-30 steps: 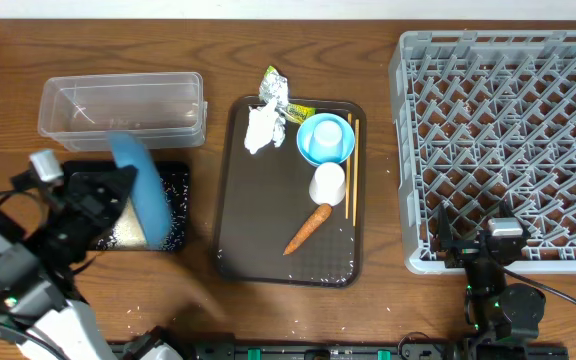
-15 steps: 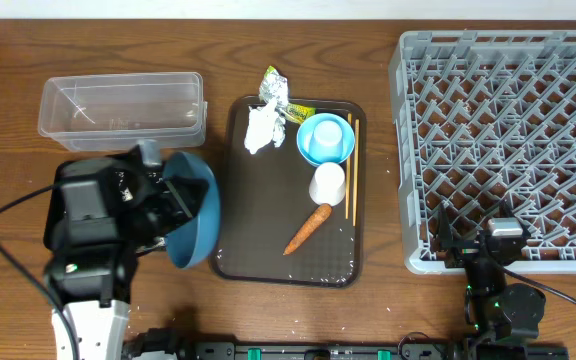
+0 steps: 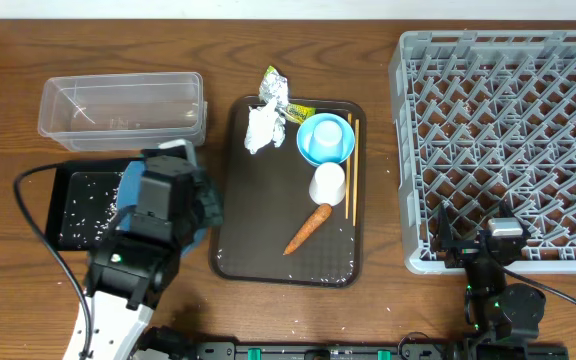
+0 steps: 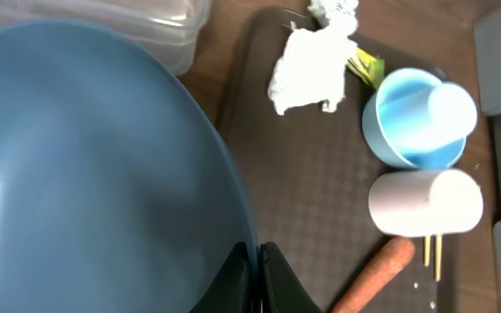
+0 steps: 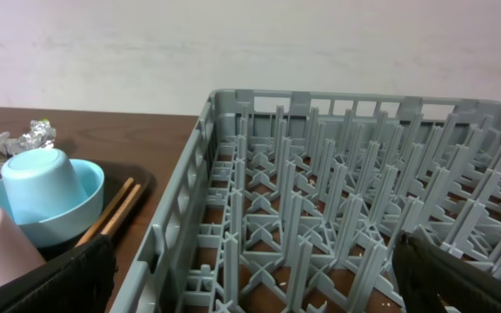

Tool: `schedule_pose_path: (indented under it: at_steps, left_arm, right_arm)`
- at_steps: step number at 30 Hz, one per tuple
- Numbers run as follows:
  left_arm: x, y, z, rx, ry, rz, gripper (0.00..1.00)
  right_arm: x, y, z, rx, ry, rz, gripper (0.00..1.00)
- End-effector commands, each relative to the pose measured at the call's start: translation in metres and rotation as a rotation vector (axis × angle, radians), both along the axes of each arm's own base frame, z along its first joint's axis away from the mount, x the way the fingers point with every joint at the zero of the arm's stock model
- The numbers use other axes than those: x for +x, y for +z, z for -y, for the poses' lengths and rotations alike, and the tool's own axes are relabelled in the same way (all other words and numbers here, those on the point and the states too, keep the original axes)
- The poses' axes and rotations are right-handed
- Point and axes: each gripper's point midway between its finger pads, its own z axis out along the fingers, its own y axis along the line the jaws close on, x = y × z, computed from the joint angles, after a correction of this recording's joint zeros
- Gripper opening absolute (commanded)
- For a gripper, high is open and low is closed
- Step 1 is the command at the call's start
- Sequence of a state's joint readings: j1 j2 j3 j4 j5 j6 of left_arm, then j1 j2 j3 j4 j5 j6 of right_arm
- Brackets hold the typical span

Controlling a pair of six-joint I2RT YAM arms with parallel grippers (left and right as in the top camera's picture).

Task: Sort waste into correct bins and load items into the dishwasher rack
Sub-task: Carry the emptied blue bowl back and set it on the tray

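Blue bowl [image 4: 94,165]; orange carrot [image 3: 308,229]; grey rack [image 3: 503,150].

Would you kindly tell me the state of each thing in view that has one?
large blue bowl, looks empty, gripped at its rim.
left end effector, shut on the large blue bowl.
right end effector, open, holding nothing.
black bin, rice grains scattered inside.
dishwasher rack, nothing loaded.
whitish cup, standing upside down.
small light-blue bowl, upright, light-blue cup inside.
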State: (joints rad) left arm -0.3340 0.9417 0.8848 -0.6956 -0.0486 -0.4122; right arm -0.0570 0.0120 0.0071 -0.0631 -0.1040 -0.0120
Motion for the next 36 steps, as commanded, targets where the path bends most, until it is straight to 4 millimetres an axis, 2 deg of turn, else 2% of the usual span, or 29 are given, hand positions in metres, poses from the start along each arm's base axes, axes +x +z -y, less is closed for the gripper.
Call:
schedule_pose_path:
  at_steps: [1,6,14,20,28,36]
  left_arm:
    - [0.000,0.008,0.008,0.103,-0.046,0.046,0.06]
    - [-0.006,-0.002,0.038,0.197,-0.147,0.046,0.06]
    - [-0.004,-0.041,0.104,0.285,-0.315,0.015,0.06]
    - [0.007,-0.068,0.123,0.302,-0.338,-0.017,0.06]
    - [0.016,-0.075,0.145,0.242,-0.365,0.002,0.06]
    - [0.013,-0.096,0.151,0.250,-0.389,-0.058,0.06]
  right_arm:
    - [0.000,-0.001,0.001,-0.008,-0.003,-0.001,0.99]
    - [0.000,-0.001,0.001,-0.008,-0.003,-0.001,0.99]
    - [0.000,-0.001,0.001,-0.008,-0.003,-0.001,0.99]
    - [0.000,-0.001,0.001,-0.008,-0.003,-0.001,0.99]
    - [0.000,-0.001,0.001,-0.008,-0.003,-0.001,0.99]
    - [0.000,-0.001,0.001,-0.008,-0.003,-0.001,0.99]
